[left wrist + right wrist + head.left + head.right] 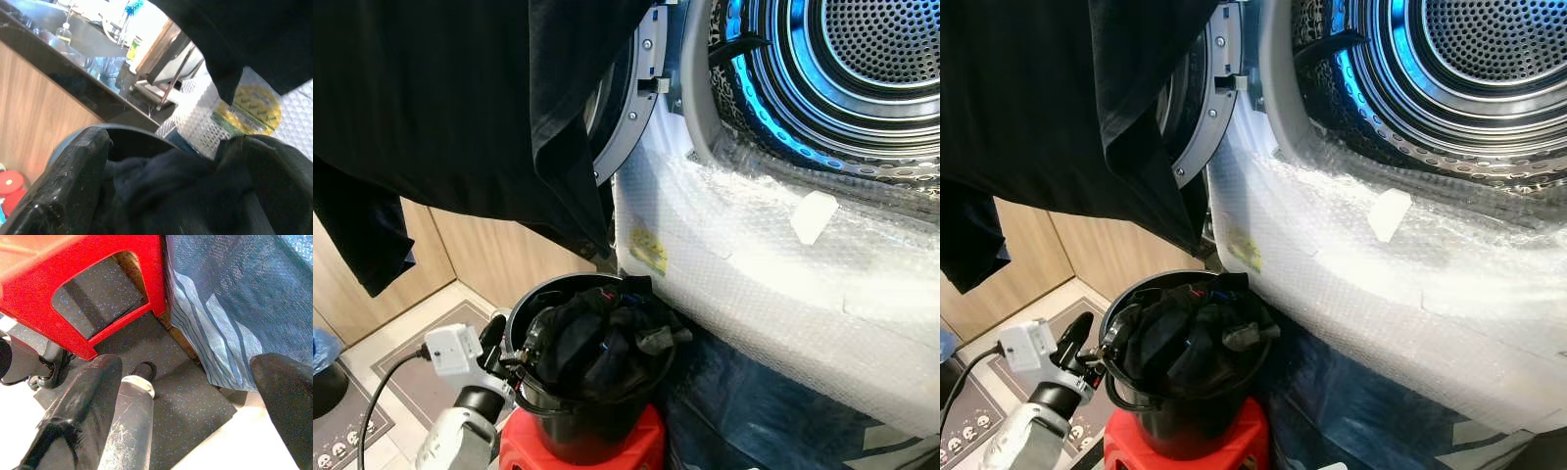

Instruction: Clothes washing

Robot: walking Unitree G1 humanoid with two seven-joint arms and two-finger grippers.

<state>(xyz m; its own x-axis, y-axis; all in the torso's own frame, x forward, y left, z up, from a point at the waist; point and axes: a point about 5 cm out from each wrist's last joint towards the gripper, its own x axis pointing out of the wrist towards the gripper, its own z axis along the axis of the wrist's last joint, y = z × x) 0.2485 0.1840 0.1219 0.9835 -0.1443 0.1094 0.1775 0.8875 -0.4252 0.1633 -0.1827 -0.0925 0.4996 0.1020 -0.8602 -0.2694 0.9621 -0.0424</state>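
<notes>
Left eye view: the black bucket [592, 392] of dark clothes [597, 338] stands on a red stool [641, 446] beside the bubble-wrapped washer [773, 294]. The left gripper [514, 357] sits at the bucket rim, fingers apart around clothes. The right gripper [186, 401] hangs spread above dark floor [190, 401].

Perforated shiny metal drum [876, 44] (bubble-wrapped washer front [754, 255]).

Home laundry corner beside kitchen. Front-loading washing machine [773, 245] with open door [625, 117], perforated steel drum [862, 69], body wrapped in bubble wrap. Dark garment [440, 108] hangs in front. Black bucket [582, 431] full of dark clothes [597, 338] sits on red plastic stool [641, 446]. Wood-panel cabinets [499, 255], patterned floor mat [352, 421]. Left wrist view shows countertop [73, 73] with bottles [63, 34] and brush [132, 7].
</notes>
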